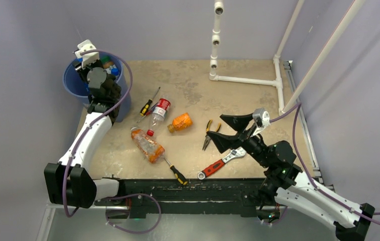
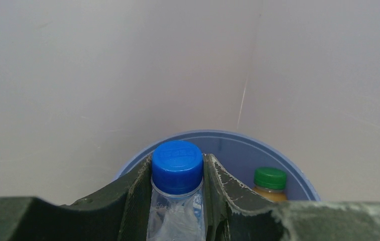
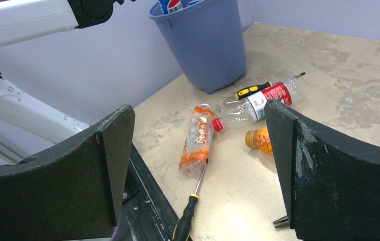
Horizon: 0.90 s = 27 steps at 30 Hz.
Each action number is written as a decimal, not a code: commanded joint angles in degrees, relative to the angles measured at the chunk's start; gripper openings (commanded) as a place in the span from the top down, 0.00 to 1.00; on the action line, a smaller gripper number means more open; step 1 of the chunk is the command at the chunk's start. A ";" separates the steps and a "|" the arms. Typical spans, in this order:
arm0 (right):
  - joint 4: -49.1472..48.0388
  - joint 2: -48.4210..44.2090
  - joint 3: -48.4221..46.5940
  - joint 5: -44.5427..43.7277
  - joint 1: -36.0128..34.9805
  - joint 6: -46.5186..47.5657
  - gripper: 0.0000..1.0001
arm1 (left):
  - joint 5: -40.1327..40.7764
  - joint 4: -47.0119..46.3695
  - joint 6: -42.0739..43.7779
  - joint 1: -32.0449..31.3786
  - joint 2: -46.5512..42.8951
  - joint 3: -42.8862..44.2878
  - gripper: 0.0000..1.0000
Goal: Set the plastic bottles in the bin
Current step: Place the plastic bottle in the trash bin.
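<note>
My left gripper [image 2: 177,187] is shut on the neck of a clear, crumpled bottle with a blue cap [image 2: 176,168], held over the round blue bin [image 2: 258,143]. Inside the bin stands an orange-filled bottle with a green cap [image 2: 270,181]. In the top view the bin [image 1: 73,84] is at the far left corner, partly hidden by the left arm. Three bottles lie on the table: a clear red-label bottle [image 1: 159,113], a small orange bottle [image 1: 180,122] and a crushed orange-label bottle [image 1: 147,144]. My right gripper [image 1: 228,131] hangs open and empty to their right.
Two yellow-and-black screwdrivers [image 1: 149,104] [image 1: 175,170], pliers [image 1: 209,133] and a red-handled wrench [image 1: 221,163] lie among the bottles. A white pipe frame [image 1: 245,79] stands at the back right. Walls close the table on three sides.
</note>
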<state>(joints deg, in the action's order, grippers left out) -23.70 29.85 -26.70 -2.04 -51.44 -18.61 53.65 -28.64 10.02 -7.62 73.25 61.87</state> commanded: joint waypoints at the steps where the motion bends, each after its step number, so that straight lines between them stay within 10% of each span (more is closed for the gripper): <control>1: -0.86 -0.48 0.15 -0.56 -0.33 0.07 0.01 | 0.19 7.41 -9.05 1.13 0.57 -3.94 1.00; 15: -1.14 -0.53 0.16 -0.34 -0.33 0.15 0.01 | 0.94 6.09 -1.74 1.46 -0.35 5.03 1.00; 27: -0.70 -1.11 0.49 0.31 -0.33 -0.10 0.01 | -1.54 -13.87 12.38 1.46 4.75 5.12 1.00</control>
<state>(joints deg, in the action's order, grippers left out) -23.55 29.47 -26.70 -2.02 -51.44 -18.61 55.33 -32.80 17.78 -6.13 76.29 67.46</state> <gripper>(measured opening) 0.987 0.353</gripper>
